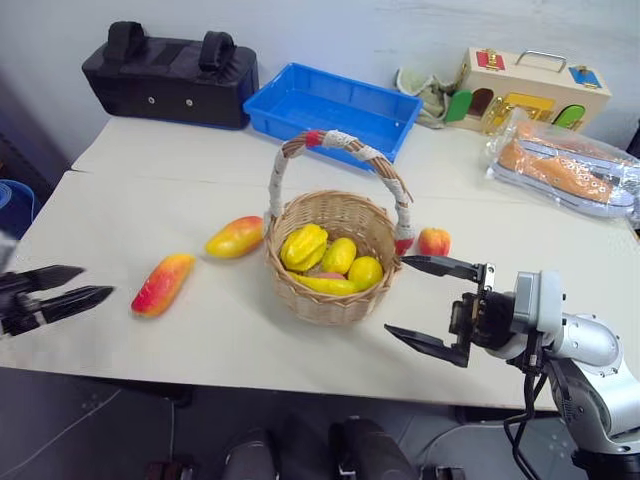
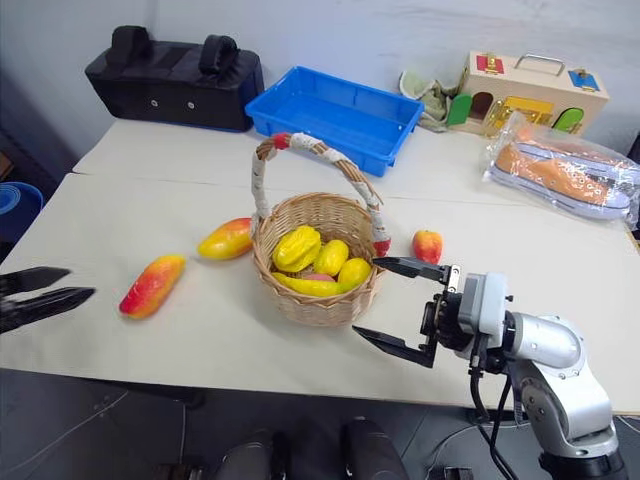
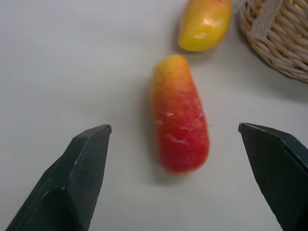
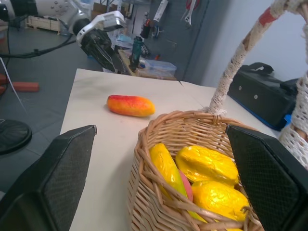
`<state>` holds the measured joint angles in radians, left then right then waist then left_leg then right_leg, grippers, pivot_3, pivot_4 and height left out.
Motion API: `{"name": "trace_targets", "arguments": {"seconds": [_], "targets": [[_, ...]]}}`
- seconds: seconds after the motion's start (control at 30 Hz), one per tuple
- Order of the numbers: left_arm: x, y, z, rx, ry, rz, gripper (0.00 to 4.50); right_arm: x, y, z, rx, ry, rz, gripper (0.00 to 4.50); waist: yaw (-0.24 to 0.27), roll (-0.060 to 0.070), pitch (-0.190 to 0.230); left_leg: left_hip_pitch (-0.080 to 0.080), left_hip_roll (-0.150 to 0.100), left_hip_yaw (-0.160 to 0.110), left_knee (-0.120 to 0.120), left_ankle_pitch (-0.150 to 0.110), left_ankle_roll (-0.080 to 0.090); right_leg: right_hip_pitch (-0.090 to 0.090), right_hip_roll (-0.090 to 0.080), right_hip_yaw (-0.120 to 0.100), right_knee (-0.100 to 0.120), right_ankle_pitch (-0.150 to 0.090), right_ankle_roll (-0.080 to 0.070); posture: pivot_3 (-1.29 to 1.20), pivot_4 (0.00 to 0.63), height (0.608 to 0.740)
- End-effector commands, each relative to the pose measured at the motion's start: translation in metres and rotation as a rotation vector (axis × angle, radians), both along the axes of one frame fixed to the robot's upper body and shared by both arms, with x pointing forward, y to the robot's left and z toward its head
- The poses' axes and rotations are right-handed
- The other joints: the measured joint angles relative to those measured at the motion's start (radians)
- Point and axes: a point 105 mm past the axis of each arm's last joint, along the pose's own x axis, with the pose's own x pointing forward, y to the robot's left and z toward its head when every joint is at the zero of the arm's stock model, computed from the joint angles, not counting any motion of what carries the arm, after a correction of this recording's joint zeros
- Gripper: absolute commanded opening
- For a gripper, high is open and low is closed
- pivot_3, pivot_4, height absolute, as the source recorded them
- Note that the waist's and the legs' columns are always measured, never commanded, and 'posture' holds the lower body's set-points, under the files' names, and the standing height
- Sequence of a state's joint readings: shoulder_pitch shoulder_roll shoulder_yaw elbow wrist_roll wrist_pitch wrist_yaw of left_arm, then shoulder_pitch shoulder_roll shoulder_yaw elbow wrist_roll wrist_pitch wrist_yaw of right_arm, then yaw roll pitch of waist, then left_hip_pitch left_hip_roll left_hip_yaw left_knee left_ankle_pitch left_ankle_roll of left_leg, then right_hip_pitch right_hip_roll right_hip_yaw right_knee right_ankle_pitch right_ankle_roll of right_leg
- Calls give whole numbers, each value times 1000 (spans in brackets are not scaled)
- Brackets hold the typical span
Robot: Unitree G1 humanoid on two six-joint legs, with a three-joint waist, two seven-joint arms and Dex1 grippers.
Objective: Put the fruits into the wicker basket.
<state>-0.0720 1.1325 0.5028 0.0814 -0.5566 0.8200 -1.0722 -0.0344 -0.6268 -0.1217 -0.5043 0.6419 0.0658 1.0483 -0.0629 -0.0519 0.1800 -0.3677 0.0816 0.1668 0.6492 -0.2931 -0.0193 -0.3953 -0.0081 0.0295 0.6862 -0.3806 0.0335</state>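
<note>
The left claw, jaws wide and empty, faces the elongated red-and-yellow toy mango on the counter. It should straddle the mango's narrow middle before closing, then lift it to the round tan wicker basket. The right claw hangs open, empty.

The head pair looked forward and down over the table from its near edge. The left wrist camera faced down, close above a mango. The right wrist camera looked level across the basket toward that mango.
</note>
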Motion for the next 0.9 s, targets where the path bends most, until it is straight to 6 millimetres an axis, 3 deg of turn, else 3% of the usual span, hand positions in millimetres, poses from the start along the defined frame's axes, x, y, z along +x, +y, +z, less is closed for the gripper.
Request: {"name": "trace_targets", "arguments": {"seconds": [0.03, 0.1, 0.2, 0.4, 0.53, 0.63, 0.77, 0.9], "targets": [[15, -15, -11, 74, 97, -8, 4465, -1, 1, 6, 7, -41, -3, 4500, -2, 0, 0, 0, 0, 0, 0, 0, 0, 0, 0, 0, 1, 0, 0, 0, 150, 740], [22, -18, -25, 126, 151, 10, 4465, -1, 2, 6, 8, -44, -8, 4500, 0, 1, 0, 0, 0, 0, 0, 0, -1, -2, 0, 0, 2, 0, 0, 0, 150, 740], [28, -19, -39, 134, 168, 28, 3914, -2, 5, 7, 13, -48, -13, 4500, -5, 1, 1, 0, 0, 0, 0, 1, -1, -2, 1, 1, 2, 0, 0, 0, 150, 740], [25, -33, -50, 106, 195, -37, 2170, -2, 7, 7, 11, -42, -32, 4500, 2, 1, 0, 0, 0, 0, 1, 1, -1, -2, 0, 1, 3, 0, 0, 0, 150, 740], [28, -25, -9, 58, 10, -87, 2006, 0, 0, 4, 9, -30, -79, 4500, 5, 1, 0, -1, 0, 0, 2, 1, -1, -2, 1, 0, 3, 0, 0, 0, 150, 740], [15, -39, 18, 6, -90, -245, 2006, 2, -9, 2, 22, -27, -138, 4500, 6, 1, 0, -1, 0, -1, 2, 1, -1, -2, 0, 0, 3, 0, 0, 0, 150, 740], [10, -92, 53, -85, -221, -507, 2006, 4, -32, -7, 11, -35, -278, 4500, 16, 1, 1, -2, 0, -1, 2, 1, -1, -1, 0, 0, 2, 0, 0, 0, 150, 740], [17, -130, 55, -59, -207, -635, 2006, 9, -45, -9, 26, -51, -368, 4500, 22, 2, 0, 0, -1, -2, 3, 1, -1, 2, 1, 2, 1, 0, 0, 0, 150, 740]]}}
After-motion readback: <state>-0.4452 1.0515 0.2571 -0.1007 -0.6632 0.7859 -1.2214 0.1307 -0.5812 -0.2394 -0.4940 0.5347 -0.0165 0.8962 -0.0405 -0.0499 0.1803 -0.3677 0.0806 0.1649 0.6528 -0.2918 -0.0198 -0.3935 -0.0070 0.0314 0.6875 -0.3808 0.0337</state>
